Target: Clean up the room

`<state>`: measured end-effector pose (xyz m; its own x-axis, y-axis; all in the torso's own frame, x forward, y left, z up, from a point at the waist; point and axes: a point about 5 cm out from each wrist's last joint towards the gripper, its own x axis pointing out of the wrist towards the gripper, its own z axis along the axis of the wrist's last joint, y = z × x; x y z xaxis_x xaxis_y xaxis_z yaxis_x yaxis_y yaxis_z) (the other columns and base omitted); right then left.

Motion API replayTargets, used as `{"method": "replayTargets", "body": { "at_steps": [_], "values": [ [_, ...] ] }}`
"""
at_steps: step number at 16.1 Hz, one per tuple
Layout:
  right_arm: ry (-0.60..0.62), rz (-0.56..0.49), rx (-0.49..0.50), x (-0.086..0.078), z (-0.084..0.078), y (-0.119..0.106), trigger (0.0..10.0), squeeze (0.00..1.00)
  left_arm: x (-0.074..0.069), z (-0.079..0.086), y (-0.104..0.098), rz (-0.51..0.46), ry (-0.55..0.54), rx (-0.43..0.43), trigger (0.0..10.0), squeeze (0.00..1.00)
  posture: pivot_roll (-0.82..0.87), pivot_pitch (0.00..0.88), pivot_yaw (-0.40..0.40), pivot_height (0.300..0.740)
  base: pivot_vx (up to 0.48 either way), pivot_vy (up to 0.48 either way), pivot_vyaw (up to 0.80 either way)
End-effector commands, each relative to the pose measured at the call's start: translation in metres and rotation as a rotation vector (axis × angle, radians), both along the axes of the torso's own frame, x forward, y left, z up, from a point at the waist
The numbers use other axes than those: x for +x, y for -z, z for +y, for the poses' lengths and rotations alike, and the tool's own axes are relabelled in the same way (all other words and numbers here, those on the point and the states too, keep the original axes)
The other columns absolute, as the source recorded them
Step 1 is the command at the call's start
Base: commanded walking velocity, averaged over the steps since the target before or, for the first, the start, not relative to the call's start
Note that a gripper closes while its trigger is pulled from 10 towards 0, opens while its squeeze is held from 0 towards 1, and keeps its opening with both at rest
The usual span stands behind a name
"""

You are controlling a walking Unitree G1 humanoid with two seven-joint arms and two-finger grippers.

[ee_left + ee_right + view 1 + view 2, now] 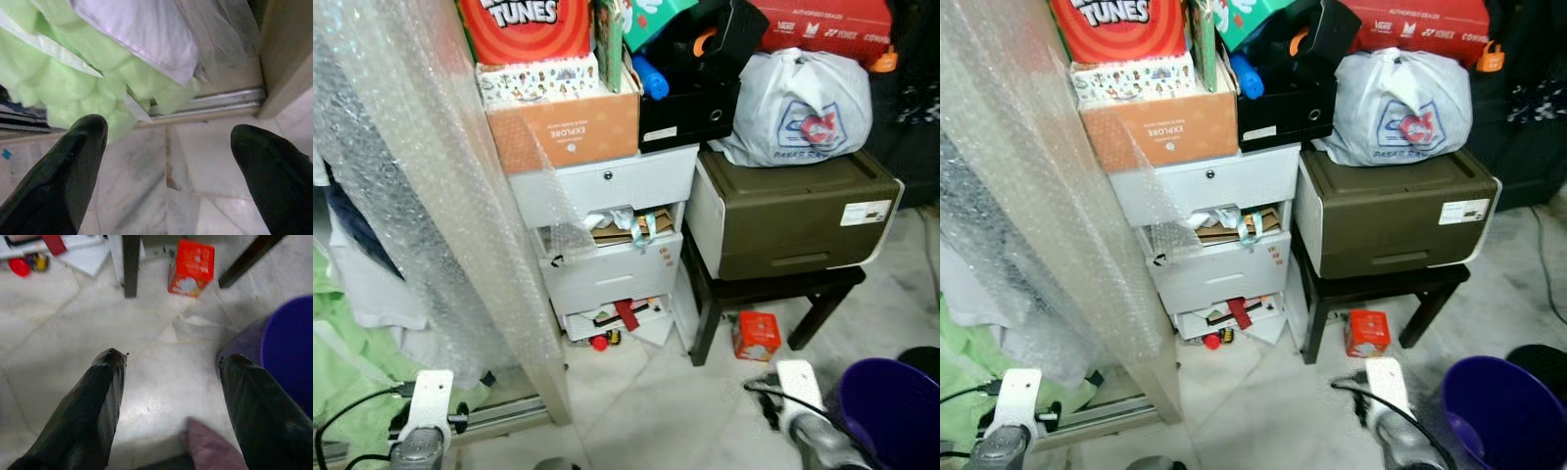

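Right pincer [168, 382] hangs wide open and empty over the floor, near the red box [191, 268] beside the stool leg [131, 264]. Left pincer [166, 147] also gapes, idle. A reach may bump the purple bucket [288, 352] just beside.

We see a white drawer unit [607, 230] with its two lower drawers ajar, papers spilling out. An orange box [570, 127] and a black bin [690, 113] sit on top of it. Beside it a brown storage box rests on a dark bench [759, 294], with a white bag [798, 108] on top. Bubble wrap [421, 186] drapes a tall panel to our left.
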<state>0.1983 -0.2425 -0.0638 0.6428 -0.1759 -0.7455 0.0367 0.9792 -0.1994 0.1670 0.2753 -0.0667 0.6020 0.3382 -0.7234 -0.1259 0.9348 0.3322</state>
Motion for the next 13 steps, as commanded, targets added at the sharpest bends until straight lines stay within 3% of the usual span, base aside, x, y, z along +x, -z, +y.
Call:
{"method": "replayTargets", "body": {
  "at_steps": [1,4,11,13],
  "values": [
    [-0.002,-0.013,-0.019,0.003,-0.001,-0.002,10.0,0.0,0.004,-0.001,-0.001,0.009,0.013,0.0,10.0,0.0,-0.04,0.0,0.025,0.74,0.0,0.0,0.79],
    [0.03,-0.01,-0.015,0.003,-0.002,-0.002,10.0,0.0,0.011,-0.006,-0.002,0.002,0.025,0.003,10.0,0.0,-0.05,0.0,0.031,0.74,0.0,0.0,0.7],
    [0.045,-0.002,-0.028,0.004,-0.002,-0.002,10.0,0.0,0.013,-0.008,-0.002,-0.003,0.008,-0.012,10.0,0.0,-0.05,0.0,0.031,0.74,0.0,0.041,0.0],
    [0.041,-0.002,-0.026,0.004,-0.002,-0.002,10.0,0.0,0.012,-0.007,-0.001,0.004,0.008,-0.009,10.0,0.0,-0.04,0.0,0.031,0.74,0.0,0.304,-0.71]
  ]
}}
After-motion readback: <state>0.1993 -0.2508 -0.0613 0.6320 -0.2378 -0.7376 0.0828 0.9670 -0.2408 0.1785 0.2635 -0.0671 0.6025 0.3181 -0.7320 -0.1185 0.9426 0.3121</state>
